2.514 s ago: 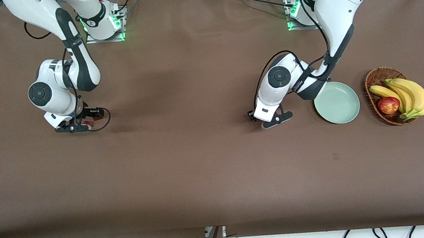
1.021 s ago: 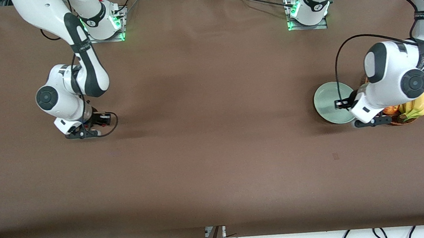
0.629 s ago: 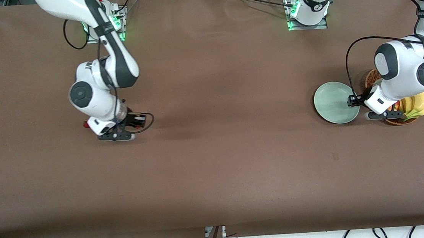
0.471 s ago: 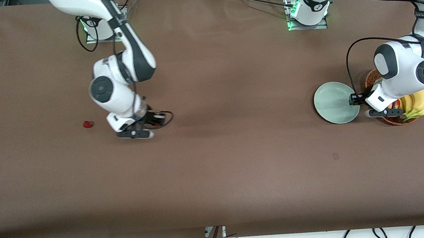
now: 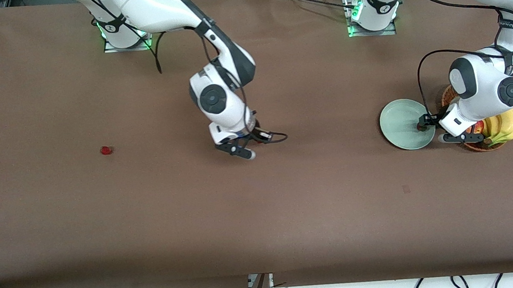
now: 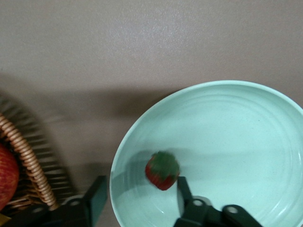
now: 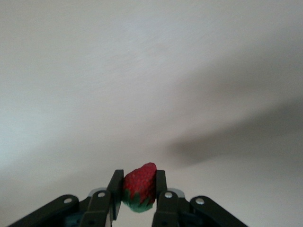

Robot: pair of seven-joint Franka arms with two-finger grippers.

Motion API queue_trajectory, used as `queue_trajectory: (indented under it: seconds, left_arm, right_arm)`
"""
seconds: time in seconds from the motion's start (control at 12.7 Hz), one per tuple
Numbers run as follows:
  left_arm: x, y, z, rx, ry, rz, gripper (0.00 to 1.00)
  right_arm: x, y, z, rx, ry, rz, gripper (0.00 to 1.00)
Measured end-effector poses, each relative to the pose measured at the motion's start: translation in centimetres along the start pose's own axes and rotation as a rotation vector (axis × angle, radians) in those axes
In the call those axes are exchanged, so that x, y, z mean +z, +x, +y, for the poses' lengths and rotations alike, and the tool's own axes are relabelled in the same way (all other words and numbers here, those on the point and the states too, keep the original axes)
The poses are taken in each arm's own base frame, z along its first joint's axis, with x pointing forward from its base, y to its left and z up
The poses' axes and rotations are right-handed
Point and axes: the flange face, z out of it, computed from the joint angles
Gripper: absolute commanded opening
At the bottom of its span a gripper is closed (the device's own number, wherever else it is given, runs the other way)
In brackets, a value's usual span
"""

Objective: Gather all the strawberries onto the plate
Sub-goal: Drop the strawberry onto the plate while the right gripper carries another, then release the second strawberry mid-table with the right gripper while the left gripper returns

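Note:
The pale mint-green plate [image 5: 401, 122] sits toward the left arm's end of the table. One strawberry [image 5: 420, 126] lies in it by the rim nearest the basket. My left gripper [image 5: 433, 131] is open over that rim. In the left wrist view the berry [image 6: 162, 170] lies free on the plate [image 6: 227, 137] between the spread fingers of the left gripper [image 6: 140, 197]. My right gripper [image 5: 252, 145] is over the middle of the table, shut on a second strawberry [image 7: 139, 186]. A third strawberry [image 5: 106, 150] lies on the table toward the right arm's end.
A brown wicker basket [image 5: 448, 95] with bananas [image 5: 506, 124] and a red-yellow apple [image 5: 479, 127] stands beside the plate, partly under my left wrist. The basket rim [image 6: 26, 158] and apple [image 6: 7, 176] show in the left wrist view. Brown cloth covers the table.
My right gripper has carried a strawberry from the right arm's end to the table's middle, uncovering one berry lying there. My left gripper moved to the plate's rim, and a berry now lies in the plate.

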Motion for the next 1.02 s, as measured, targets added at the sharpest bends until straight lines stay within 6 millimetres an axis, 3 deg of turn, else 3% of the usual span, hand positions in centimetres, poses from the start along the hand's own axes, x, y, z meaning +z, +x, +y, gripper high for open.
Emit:
queue_trajectory:
  seconds: [0.16, 0.31, 0.47, 0.55, 0.71, 0.79, 1.02]
  left_arm:
    - [-1.2, 0.2, 0.2, 0.005, -0.006, 0.005, 1.0]
    - [-4.2, 0.1, 0.5, 0.009, -0.02, 0.02, 1.0]
    - [-8.2, -0.4, 1.1, 0.013, -0.037, 0.05, 1.0]
    - [-10.0, -0.7, 1.5, 0.013, -0.044, 0.064, 1.0]
    - [-12.2, -0.9, 2.9, -0.006, -0.052, 0.091, 1.0]
    - [-12.5, -0.7, 4.3, -0.028, -0.056, 0.094, 1.0]
    - [-12.4, 0.1, 11.0, -0.12, -0.07, 0.084, 1.0]
  right_arm:
    - [2.5, -3.7, -1.7, 0.056, 0.081, 0.035, 0.36]
    - [6.2, -8.2, -2.2, 0.097, 0.166, 0.065, 0.37]
    - [8.8, -11.1, -1.9, 0.115, 0.213, 0.077, 0.59]
    - [8.6, -11.0, -2.2, 0.119, 0.22, 0.08, 0.71]
    - [6.0, -8.0, -3.0, 0.147, 0.175, 0.076, 0.84]
    - [3.6, -5.5, -3.3, 0.167, 0.138, 0.063, 0.84]
    - [-5.0, 2.0, -2.3, 0.104, -0.002, -0.006, 0.85]
